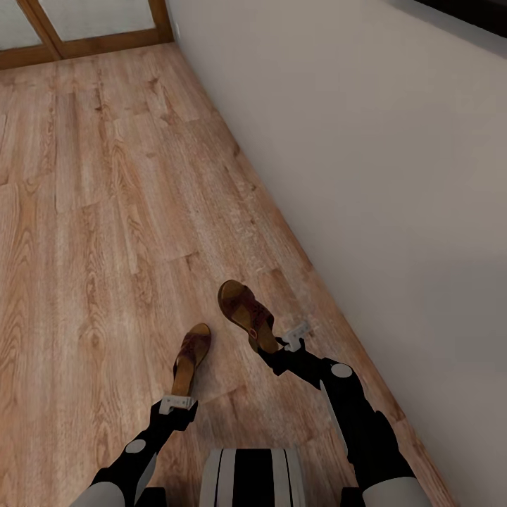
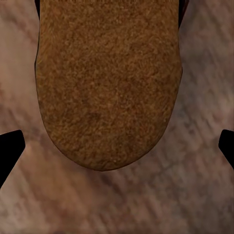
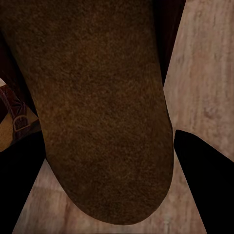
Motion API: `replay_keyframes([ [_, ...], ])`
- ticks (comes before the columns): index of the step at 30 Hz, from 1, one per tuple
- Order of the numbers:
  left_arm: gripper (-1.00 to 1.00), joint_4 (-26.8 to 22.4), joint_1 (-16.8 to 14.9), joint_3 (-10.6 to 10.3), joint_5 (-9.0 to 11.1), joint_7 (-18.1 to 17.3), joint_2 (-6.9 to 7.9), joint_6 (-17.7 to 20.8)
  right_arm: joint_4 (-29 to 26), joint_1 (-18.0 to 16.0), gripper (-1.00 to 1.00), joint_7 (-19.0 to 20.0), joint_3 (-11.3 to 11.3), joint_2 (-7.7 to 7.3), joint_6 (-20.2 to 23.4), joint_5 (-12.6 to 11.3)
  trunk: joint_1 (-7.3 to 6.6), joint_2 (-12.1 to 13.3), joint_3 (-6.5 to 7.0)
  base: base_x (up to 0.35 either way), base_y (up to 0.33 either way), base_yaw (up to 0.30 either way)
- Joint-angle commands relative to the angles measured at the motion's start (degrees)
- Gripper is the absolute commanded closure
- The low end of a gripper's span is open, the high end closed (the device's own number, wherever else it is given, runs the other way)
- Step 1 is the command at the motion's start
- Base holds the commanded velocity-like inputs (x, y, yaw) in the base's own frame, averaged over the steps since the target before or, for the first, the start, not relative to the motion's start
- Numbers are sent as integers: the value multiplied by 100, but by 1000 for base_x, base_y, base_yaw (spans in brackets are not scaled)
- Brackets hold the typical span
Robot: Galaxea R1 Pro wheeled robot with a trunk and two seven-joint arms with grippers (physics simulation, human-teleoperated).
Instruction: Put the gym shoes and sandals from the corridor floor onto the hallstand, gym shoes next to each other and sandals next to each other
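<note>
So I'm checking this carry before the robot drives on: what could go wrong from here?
1. Only the right hand grips its sandal, by the heel end only; the left hand is open around the left sandal's heel. The right sandal's long toe end sticks out and could swing or slip loose.
2. The right arm rides close to the wall, so a turn might brush it.

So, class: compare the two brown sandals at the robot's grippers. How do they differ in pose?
The left sandal, at the left gripper, points almost straight ahead; the right sandal, at the right gripper, angles toward the robot's left. The right sandal also sits further forward and nearer the wall. Both are dark brown with tan soles.
</note>
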Motion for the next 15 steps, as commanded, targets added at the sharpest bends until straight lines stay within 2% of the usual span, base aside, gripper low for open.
replay_keyframes([
  [1, -100, -5, -2, 49, -36, -36, -5, -14, -9, -2, 100, 40, -8, 3, 26, 36, -1, -1, -3, 120, 44, 0],
  [5, -100, -5, -2, 49, -36, -36, -5, -14, -12, -1, 100, 40, -6, 3, 24, 36, -1, -1, -3, 120, 66, 0],
  [15, -100, -5, -2, 49, -36, -36, -6, -14, -17, -2, 100, 40, -11, 3, 24, 36, -1, -1, -3, 10, 6, 0],
])
